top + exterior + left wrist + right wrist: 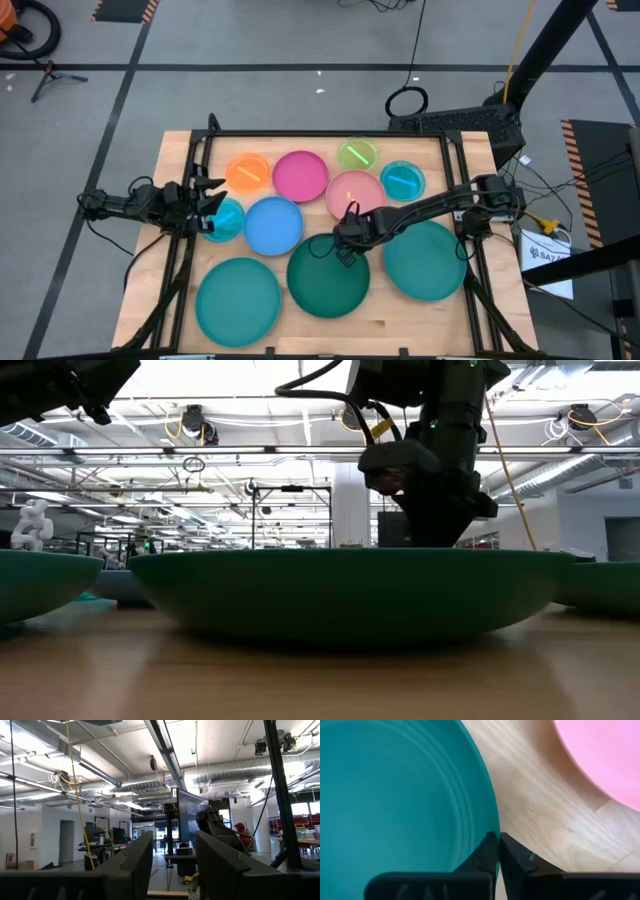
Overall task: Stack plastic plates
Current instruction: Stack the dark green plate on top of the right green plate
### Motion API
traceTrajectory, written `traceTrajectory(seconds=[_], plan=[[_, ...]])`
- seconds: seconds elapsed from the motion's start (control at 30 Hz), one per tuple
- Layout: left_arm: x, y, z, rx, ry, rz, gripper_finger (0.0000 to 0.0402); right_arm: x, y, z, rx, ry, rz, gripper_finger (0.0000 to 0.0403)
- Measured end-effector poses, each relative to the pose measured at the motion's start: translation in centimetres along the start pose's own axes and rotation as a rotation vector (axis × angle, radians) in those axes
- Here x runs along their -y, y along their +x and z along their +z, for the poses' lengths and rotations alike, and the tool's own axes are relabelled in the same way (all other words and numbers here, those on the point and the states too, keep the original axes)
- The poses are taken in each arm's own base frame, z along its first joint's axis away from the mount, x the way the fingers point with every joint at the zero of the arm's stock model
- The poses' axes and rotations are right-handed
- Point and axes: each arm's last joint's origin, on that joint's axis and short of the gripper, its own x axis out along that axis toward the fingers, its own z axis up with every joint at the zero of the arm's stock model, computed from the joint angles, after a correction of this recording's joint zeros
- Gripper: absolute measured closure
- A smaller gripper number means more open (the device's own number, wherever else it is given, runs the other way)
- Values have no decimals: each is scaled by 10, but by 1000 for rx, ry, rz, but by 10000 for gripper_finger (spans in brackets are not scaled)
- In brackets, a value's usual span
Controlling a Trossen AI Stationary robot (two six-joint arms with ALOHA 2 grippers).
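- Your right gripper point(346, 240) is down at the far rim of the dark green plate point(328, 277), and that plate is the landmark for everything below.
- In the right wrist view the two fingers point(517, 857) are pinched together on the plate's thin rim point(492, 820), one on the inside, one on the outside. So the claw is narrow and holding the dark green plate.
- From table height the plate point(350, 592) sits flat on the wooden table point(320, 680), with the right arm coming down behind its far edge.
- Just left of the dark green plate you have a large teal plate point(238, 298); just right of it, another large teal plate point(425, 260).
- Beyond the dark green plate, close to your gripper, lies the pink plate point(355, 193), with bare wood between the two.
- Further back and to the left are the magenta plate point(299, 175) and the orange plate point(248, 172).
- Up and left of the dark green plate is the blue plate point(273, 224).
- Back right of the dark green plate sit the small lime plate point(357, 154) and the small light blue plate point(402, 180).
- Your left gripper point(212, 205) waits well to the left of the dark green plate, over a small light blue plate point(228, 218). Its fingers point(135, 862) stand partly apart with nothing between them, pointing out into the room.
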Motion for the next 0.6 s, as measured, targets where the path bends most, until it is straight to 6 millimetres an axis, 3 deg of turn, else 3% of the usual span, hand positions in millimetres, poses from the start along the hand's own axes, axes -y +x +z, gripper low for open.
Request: traceTrajectory(seconds=[0.3, 0.6], plan=[[0, 0, 0, 0, 0, 0, 247, 3, -22, -2, -12, -68, 70, 399], [0, 0, 0, 0, -3, 0, 247, 20, -81, -11, 64, -127, 161, 399]])
